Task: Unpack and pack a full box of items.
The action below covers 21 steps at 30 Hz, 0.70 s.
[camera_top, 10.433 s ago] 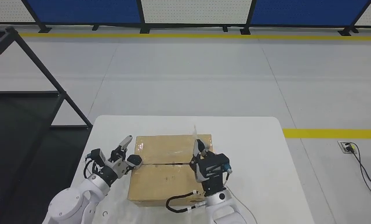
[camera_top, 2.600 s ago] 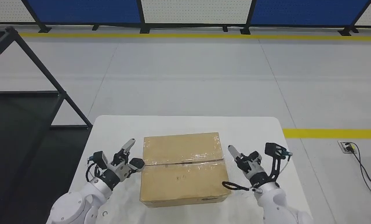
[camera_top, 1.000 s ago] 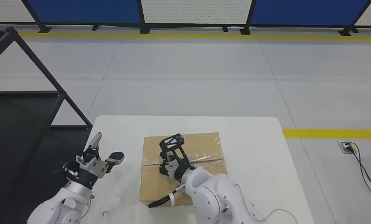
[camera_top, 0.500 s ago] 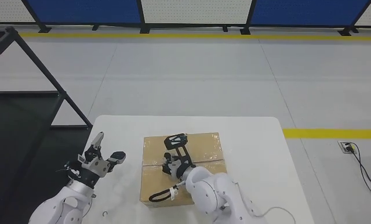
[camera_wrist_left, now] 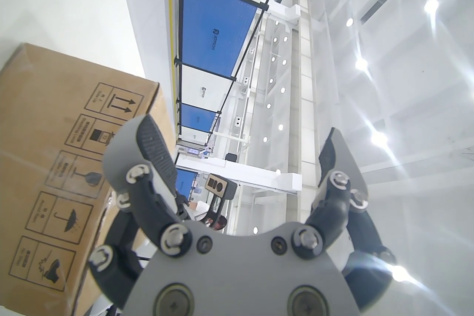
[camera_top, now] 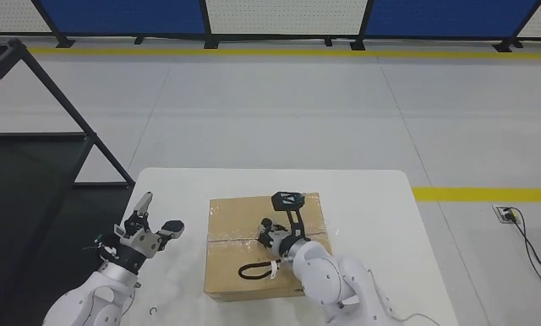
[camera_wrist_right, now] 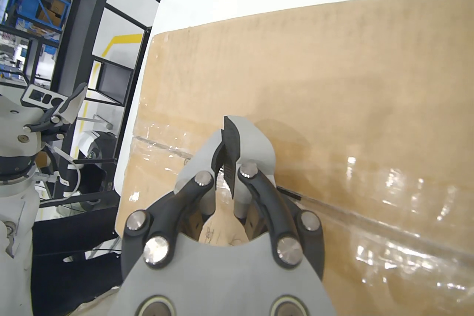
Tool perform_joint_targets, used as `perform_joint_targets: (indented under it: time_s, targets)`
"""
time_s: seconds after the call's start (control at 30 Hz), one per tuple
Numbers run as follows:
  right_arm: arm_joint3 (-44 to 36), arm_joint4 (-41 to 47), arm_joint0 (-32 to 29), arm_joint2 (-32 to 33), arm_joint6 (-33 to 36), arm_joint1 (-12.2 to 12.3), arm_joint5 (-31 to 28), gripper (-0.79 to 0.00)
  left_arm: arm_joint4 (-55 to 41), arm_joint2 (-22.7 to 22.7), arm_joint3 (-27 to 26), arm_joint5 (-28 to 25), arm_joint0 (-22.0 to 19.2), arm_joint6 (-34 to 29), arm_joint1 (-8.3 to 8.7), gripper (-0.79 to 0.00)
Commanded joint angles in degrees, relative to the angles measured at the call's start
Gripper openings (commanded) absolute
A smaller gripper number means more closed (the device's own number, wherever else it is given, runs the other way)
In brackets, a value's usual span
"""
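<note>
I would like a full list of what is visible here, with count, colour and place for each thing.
box: one, brown, closed, middle of the table.
tape: one strip, clear, along the box's top seam.
table: one, white, under the box.
rack: one, black, on the floor by the table's left side.
panels: at least three, blue and white, along the far side of the floor.
floor lines: two, yellow, one before the panels, one to the right of the table.
left gripper: one, grey, open, beside the box's left side.
right gripper: one, grey, shut, over the taped seam.
</note>
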Motion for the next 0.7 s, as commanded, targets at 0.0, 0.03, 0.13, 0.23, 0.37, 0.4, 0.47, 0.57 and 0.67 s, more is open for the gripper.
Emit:
perform_joint_targets:
  time_s: [0.0,0.03,0.13,0.23,0.37,0.4,0.47,0.57,0.67]
  targets:
    - [-0.51,-0.27,-0.37,0.38,-0.47,0.06,0.31,-0.785,0.16,0.1,-0.03,-0.02,0.02,0.16,-0.02,0.0]
    - [-0.51,-0.27,-0.37,0.38,-0.47,0.06,0.31,-0.785,0.27,0.14,-0.03,-0.02,0.02,0.28,-0.03,0.0]
    - [-0.51,-0.27,-0.37,0.38,-0.47,0.06,0.31,-0.785,0.43,0.26,0.04,-0.07,-0.03,0.46,-0.07,0.0]
    - [-0.51,-0.27,-0.37,0.38,-0.47,0.06,0.31,-0.705,0.58,0.39,0.01,-0.13,-0.03,0.66,-0.11,0.0]
    - [-0.19,2.89,-0.61,0.76,-1.22,-0.07,-1.22,-0.785,0.73,0.48,-0.26,-0.39,0.12,0.77,-0.15,0.0]
    - [-0.09,4.77,-0.2,1.36,-1.54,-0.23,-0.17,-0.785,0.86,0.47,-0.35,-0.48,0.18,0.86,-0.16,0.0]
    - [0.49,7.22,0.64,1.44,-0.73,-0.43,0.1,-0.785,0.82,0.48,-0.44,-0.61,0.31,1.01,-0.2,0.0]
    - [1.07,13.7,1.81,2.3,0.47,-0.91,1.95,-0.785,0.92,0.55,-0.58,-0.9,0.54,1.07,-0.24,0.0]
    - [2.85,20.3,3.34,3.34,3.6,-1.21,3.24,-0.785,0.92,0.62,-0.58,-0.91,0.64,1.13,-0.28,0.0]
